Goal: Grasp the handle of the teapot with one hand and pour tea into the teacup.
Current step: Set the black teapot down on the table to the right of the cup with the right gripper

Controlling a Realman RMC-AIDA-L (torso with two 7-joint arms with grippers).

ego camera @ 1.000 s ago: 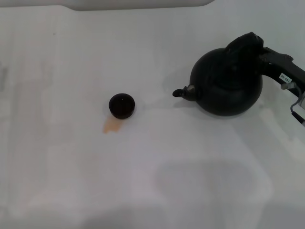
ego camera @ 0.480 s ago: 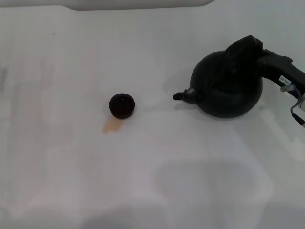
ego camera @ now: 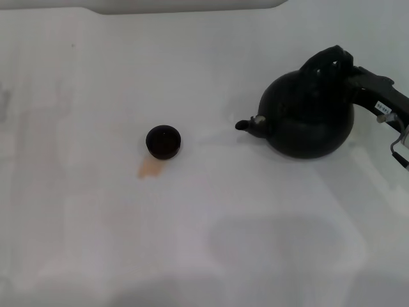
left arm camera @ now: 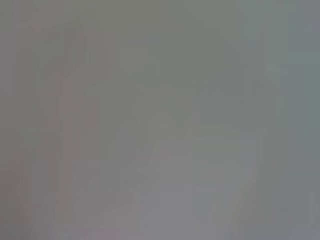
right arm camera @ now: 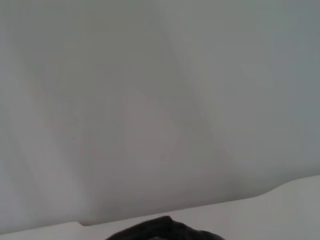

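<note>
The teapot (ego camera: 308, 118) is at the right of the white table in the head view, spout (ego camera: 246, 124) pointing left toward the teacup. Its black arched handle (ego camera: 324, 59) rises over its top. My right gripper (ego camera: 348, 75) comes in from the right edge and is shut on the handle's right side. The tiny dark teacup (ego camera: 163, 141) stands left of centre, well apart from the spout. A pale orange-brown tea stain (ego camera: 149, 169) lies just in front of the cup. A dark sliver of the teapot (right arm camera: 162, 229) shows in the right wrist view. My left gripper is out of view.
The white table (ego camera: 96, 243) stretches all round the cup. A pale raised edge (ego camera: 185, 6) runs along the far side. The left wrist view shows only a blank grey surface.
The teapot has shifted slightly right. The teacup and stain have not moved.
</note>
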